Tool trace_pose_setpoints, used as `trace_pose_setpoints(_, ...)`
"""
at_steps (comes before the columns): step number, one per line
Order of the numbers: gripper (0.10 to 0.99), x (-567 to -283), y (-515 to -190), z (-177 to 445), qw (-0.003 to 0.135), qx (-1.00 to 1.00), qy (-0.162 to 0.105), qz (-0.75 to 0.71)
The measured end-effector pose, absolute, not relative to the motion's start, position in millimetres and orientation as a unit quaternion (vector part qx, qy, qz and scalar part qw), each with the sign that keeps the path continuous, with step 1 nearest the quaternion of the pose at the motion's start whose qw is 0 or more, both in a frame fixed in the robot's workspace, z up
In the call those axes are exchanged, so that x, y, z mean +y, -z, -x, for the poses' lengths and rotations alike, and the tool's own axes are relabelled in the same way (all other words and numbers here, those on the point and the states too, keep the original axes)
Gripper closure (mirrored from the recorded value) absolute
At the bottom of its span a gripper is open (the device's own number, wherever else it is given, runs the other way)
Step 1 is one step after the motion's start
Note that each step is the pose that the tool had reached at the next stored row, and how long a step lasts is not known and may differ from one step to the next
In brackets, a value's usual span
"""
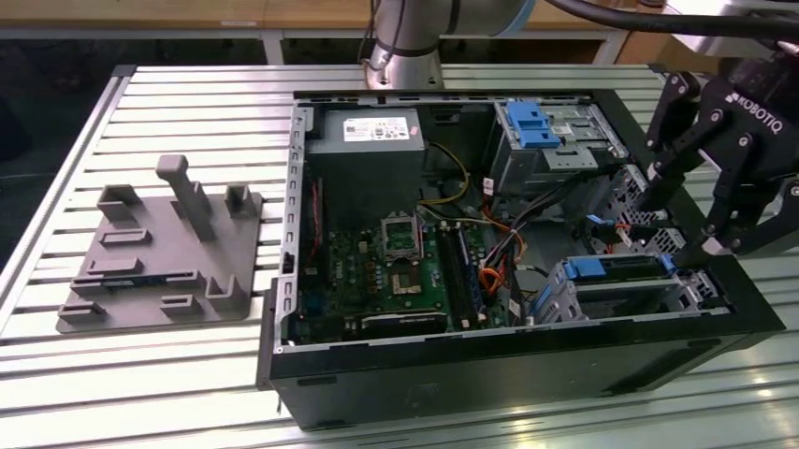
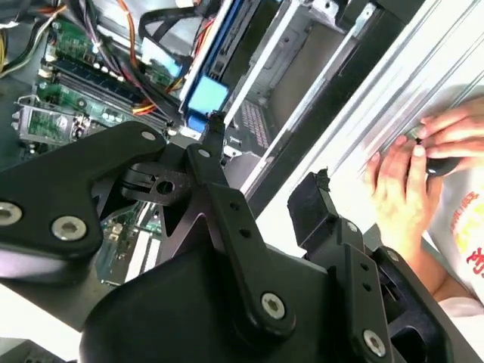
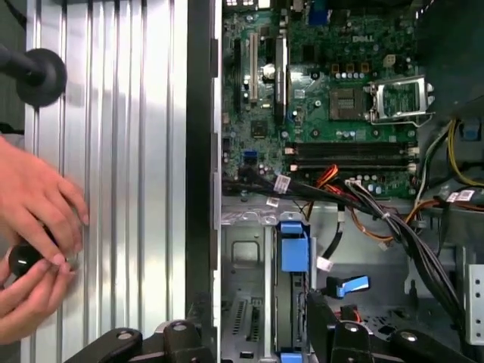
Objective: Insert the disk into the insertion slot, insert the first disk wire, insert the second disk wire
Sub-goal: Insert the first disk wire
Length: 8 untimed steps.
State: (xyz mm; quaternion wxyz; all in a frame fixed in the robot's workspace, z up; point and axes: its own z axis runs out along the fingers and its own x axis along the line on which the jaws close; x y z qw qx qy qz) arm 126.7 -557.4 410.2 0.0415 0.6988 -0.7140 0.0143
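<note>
Over the case corner at the exterior view's right, the hand hangs with its two black fingers spread wide and nothing between them. In the second wrist view the hand has one fingertip just above the blue carrier.

The disk lies inside the insertion slot, the low silver cage at the case's near corner. Its long axis runs across the exterior view, one blue carrier end toward the motherboard and the other toward the case wall. The first wrist view looks down on the disk set between the cage's perforated walls. Whether any wire is seated in it cannot be told.

Both wrist views take in a person's hands on the slatted bench outside the case wall, closed round a small dark object.

A bundle of black and orange cables crosses beside the cage, and a blue-plugged lead lies near it. The exterior view adds a taller bay with a blue latch, the power supply and a grey fixture well apart on the bench.
</note>
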Motion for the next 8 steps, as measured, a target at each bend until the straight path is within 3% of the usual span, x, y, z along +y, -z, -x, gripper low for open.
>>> trace_pose_setpoints(8, 0.471, -550, -404, -158, 0.045, -0.714, -0.012, -0.699)
